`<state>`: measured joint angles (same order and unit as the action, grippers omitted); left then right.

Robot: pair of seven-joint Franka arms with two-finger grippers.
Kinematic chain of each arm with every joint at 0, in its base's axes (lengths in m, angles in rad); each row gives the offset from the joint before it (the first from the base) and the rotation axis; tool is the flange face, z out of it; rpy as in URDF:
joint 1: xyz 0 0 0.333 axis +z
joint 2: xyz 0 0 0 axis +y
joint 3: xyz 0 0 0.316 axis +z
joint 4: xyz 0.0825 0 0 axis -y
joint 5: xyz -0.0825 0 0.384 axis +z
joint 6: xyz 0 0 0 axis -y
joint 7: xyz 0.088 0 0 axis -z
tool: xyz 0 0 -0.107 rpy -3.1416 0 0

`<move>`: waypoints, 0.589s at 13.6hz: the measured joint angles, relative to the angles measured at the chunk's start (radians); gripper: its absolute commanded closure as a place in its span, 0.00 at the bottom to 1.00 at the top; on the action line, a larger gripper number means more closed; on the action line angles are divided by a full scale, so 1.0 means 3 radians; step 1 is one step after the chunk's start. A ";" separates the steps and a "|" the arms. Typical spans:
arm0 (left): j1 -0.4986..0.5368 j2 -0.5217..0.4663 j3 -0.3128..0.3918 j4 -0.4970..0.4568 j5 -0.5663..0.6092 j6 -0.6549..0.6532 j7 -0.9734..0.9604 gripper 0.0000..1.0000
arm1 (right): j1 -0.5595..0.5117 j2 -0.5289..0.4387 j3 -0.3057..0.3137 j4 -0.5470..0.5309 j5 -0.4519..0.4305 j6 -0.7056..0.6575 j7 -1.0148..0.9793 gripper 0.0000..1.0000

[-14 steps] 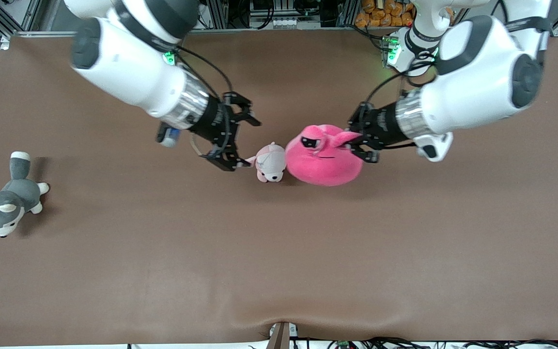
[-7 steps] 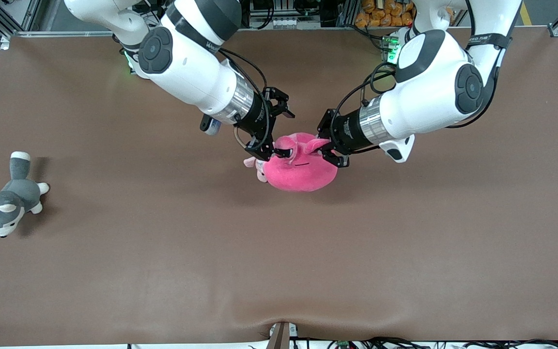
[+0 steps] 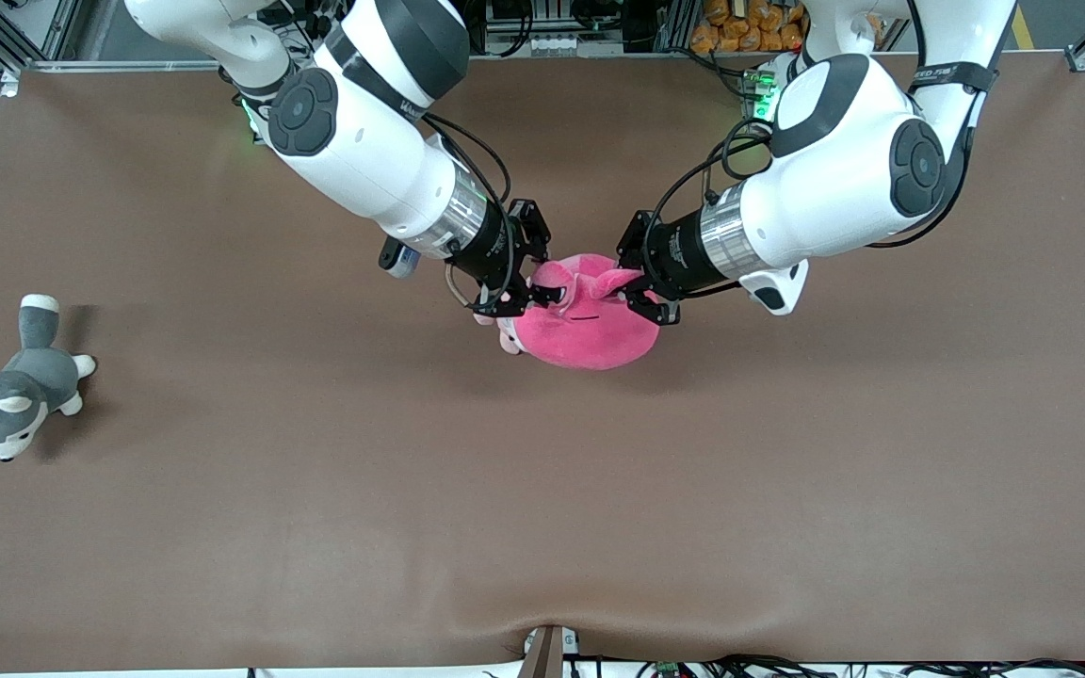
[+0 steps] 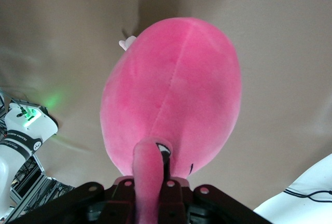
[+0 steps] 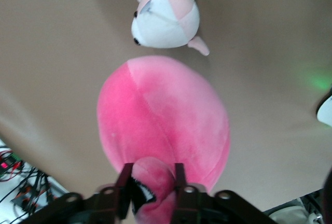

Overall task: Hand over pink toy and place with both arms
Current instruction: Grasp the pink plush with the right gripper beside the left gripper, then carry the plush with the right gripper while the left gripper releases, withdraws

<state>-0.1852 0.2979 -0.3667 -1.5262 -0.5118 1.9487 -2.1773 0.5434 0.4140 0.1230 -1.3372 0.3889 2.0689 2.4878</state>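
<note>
Pink toy (image 3: 585,330), a round hot-pink plush, hangs between both grippers above the middle of the brown table (image 3: 542,490). You see the left gripper (image 3: 639,292) reaching in from the left arm's end, its fingers pressed together on one of the toy's small flaps; in the left wrist view the flap (image 4: 147,175) runs up between the fingers. The right gripper (image 3: 531,294) comes in from the right arm's end, and in the right wrist view its fingers (image 5: 124,185) are closing on a fold of pink fabric at the toy's top. A small pale pink-and-white puppy plush (image 5: 166,14) lies on the table below the toy. A grey-and-white husky plush (image 3: 15,386) lies well apart, at the right arm's end.
</note>
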 measured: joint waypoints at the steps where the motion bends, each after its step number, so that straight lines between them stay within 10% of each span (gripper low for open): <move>1: 0.0000 0.0000 0.0000 0.0001 0.0000 0.0000 0.0000 1.00 | -0.0008 0.0000 -0.0006 0.0016 0.0000 0.0016 0.0001 1.00; 3: 0.0001 0.0000 0.0001 0.0003 0.0000 0.0003 0.0000 0.17 | -0.0025 0.0000 -0.0012 0.0043 0.0000 0.0017 0.0002 1.00; 4: 0.0007 0.0000 0.0008 0.0005 0.0000 0.0008 -0.0010 0.00 | -0.0027 0.0001 -0.0013 0.0049 0.0000 0.0017 0.0002 1.00; 8: 0.0091 -0.0001 0.0050 0.0024 -0.0001 -0.0001 -0.0021 0.00 | -0.0098 0.0003 -0.0025 0.0056 -0.0002 0.0004 0.0008 1.00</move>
<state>-0.1579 0.2977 -0.3517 -1.5191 -0.5119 1.9483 -2.1837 0.5142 0.4149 0.1155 -1.3204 0.3884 2.0701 2.4902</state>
